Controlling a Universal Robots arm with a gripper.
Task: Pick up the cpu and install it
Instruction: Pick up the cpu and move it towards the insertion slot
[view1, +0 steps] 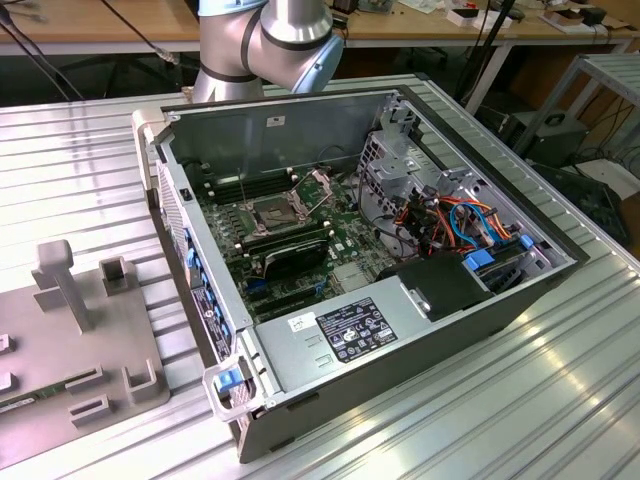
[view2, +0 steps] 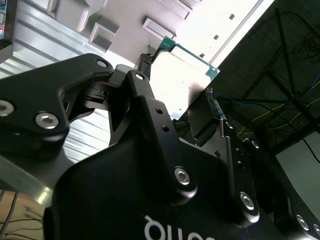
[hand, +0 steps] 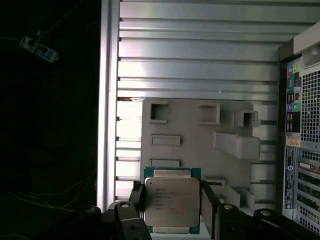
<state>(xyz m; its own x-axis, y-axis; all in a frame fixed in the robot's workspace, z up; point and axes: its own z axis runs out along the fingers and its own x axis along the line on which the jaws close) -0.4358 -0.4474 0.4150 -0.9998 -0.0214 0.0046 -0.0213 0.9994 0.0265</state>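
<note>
Over the grey fixture plate (hand: 195, 125), my claw (hand: 172, 200) pinches the cpu (hand: 171, 195).
Exterior view: the open computer case (view1: 400, 330) lies beside that plate. First wrist view: the chip's silver top faces the camera. Second wrist view: my fingers (view2: 150, 100) clamp its opposite edges.

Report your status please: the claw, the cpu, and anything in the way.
Status: claw shut on cpu, gripping its two side edges. Cpu held over grey fixture plate, beside computer case. No obstruction seen around it.
</note>
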